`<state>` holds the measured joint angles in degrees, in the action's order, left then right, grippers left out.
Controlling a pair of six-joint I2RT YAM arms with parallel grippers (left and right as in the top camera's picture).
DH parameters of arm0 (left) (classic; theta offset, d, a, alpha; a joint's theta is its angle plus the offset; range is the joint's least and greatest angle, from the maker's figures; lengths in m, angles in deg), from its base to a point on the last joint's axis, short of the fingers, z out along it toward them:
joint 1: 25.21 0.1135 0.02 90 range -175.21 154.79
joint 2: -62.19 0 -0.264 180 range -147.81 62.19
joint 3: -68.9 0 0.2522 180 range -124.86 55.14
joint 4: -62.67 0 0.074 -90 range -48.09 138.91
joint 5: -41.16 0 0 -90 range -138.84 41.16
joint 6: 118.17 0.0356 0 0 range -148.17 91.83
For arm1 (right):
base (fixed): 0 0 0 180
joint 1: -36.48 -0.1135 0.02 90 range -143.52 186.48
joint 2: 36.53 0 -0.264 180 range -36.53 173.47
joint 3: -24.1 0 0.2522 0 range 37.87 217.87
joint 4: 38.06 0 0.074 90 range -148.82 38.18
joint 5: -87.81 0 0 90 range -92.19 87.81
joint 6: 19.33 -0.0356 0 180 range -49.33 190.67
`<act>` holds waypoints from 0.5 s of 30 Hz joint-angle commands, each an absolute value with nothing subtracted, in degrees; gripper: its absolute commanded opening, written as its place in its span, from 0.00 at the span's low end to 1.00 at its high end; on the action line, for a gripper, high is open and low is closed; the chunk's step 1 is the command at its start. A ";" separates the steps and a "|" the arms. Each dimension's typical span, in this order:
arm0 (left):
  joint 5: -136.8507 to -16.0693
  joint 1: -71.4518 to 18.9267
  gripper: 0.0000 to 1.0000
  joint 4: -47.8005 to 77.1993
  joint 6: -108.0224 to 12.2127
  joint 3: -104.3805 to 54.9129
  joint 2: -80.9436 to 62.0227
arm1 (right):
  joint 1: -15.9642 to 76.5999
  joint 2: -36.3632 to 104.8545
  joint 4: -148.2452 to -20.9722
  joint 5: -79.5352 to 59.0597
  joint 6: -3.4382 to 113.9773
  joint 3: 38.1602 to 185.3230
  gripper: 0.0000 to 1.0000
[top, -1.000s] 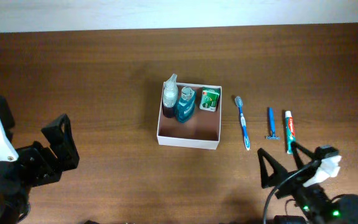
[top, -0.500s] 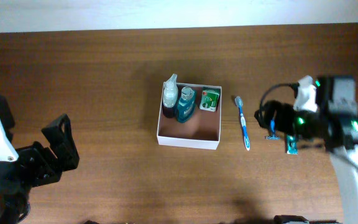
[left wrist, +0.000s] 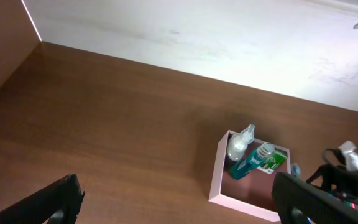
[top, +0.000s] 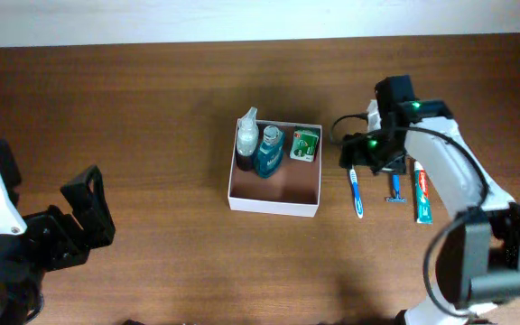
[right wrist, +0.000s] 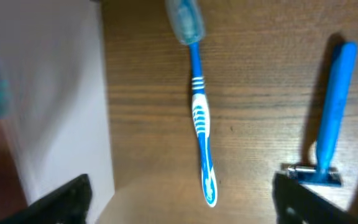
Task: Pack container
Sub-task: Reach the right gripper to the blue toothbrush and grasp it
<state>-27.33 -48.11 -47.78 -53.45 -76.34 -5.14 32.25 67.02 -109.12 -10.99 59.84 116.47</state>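
The container (top: 274, 204) is a square white-walled box with a pinkish-brown inside at the table's middle. It holds a spray bottle (top: 246, 137), a teal bottle (top: 269, 153) and a green-and-white packet (top: 305, 144). To its right lie a blue toothbrush (top: 356, 185), a blue razor (top: 393, 181) and a toothpaste tube (top: 422, 194). My right gripper (top: 357, 149) is open and empty above the toothbrush. In the right wrist view the toothbrush (right wrist: 199, 118) lies between the open fingers (right wrist: 188, 205), with the razor (right wrist: 331, 112) to the right and the container wall (right wrist: 55, 93) to the left. My left gripper (top: 84, 212) is open and empty at the far left.
In the left wrist view the container (left wrist: 229, 199) lies ahead between my open fingers (left wrist: 179, 205). A white wall (left wrist: 229, 37) runs behind the table's far edge. Brown tabletop (top: 152, 117) lies between the left arm and the container.
My right arm has swung from the front right of the table up and left, and now hangs over the toothbrush. The left arm and the objects have not moved.
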 commanded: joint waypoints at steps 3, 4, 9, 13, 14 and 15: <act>-26.34 -47.80 0.99 -47.76 -52.75 -76.64 -4.93 | 31.99 73.36 -105.49 -8.57 59.29 117.57 0.68; -26.34 -47.80 0.99 -47.76 -52.75 -76.64 -4.93 | 31.99 74.28 -104.97 -8.54 59.29 117.57 0.66; -26.34 -47.80 0.99 -47.76 -52.75 -76.64 -4.93 | 31.99 78.15 -103.85 -7.14 59.29 117.54 0.64; -26.32 -47.80 0.99 -47.76 -52.75 -76.64 -4.93 | 31.99 79.19 -103.88 -6.40 59.29 117.54 0.53; -26.34 -47.80 1.00 -47.76 -52.75 -76.64 -4.93 | 31.99 79.26 -103.81 -6.40 59.29 117.54 0.51; -26.34 -47.80 0.99 -47.76 -52.75 -76.64 -4.93 | 31.99 79.26 -103.77 -6.40 59.29 117.54 0.49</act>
